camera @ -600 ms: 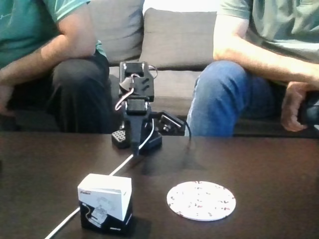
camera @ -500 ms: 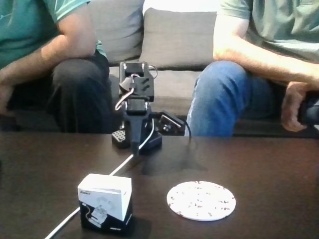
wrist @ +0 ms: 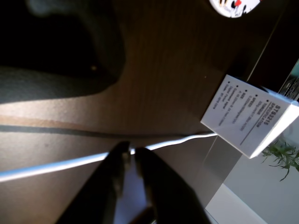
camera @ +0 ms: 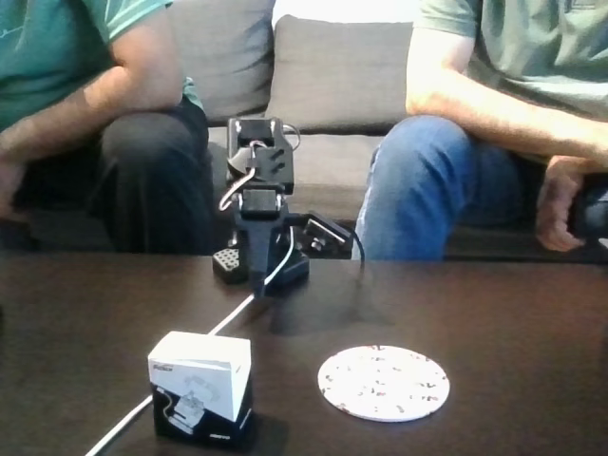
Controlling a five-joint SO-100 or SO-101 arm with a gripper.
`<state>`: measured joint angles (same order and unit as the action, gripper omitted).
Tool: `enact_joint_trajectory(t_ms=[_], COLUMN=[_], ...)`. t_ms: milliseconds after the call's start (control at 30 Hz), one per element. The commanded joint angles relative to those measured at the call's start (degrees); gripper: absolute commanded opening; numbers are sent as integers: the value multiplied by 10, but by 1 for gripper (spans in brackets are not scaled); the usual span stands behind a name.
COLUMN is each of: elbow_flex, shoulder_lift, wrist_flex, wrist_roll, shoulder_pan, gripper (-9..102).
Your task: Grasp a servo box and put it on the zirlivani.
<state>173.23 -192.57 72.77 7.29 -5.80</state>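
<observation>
The servo box (camera: 201, 388) stands on the dark table at the front left in the fixed view, white on top and black below with a servo picture. The zirlivani (camera: 383, 382), a flat speckled white disc, lies to its right, apart from it. My arm is folded at the back of the table, and my gripper (camera: 258, 287) points down near its base, far from both. In the wrist view my gripper (wrist: 131, 152) is shut with nothing in it, just over a white cable. The box (wrist: 250, 116) is off to the right and the disc's edge (wrist: 232, 5) is at the top.
A white cable (camera: 233, 318) runs from the arm's base past the left of the box to the front edge. Two people sit on a sofa behind the table, with knees and a hand (camera: 556, 204) near its far edge. Bare tabletop lies between arm, box and disc.
</observation>
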Motion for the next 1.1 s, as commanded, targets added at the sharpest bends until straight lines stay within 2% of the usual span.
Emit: enact_joint_trajectory(t_ms=[0, 100, 233, 400, 600, 800, 900, 1067], elbow_flex=[-18, -40, -200, -371, -495, -693, -738, -790], shoulder_lift=[4, 4, 13, 52, 352, 661, 774, 890], wrist_flex=[4, 4, -25, -40, -23, 71, 83, 73], wrist_roll=[4, 4, 4, 0, -33, -41, -20, 22], shoulder_pan=[4, 4, 1, -41, -29, -23, -9, 43], gripper=[1, 1, 1, 11, 12, 16, 21, 21])
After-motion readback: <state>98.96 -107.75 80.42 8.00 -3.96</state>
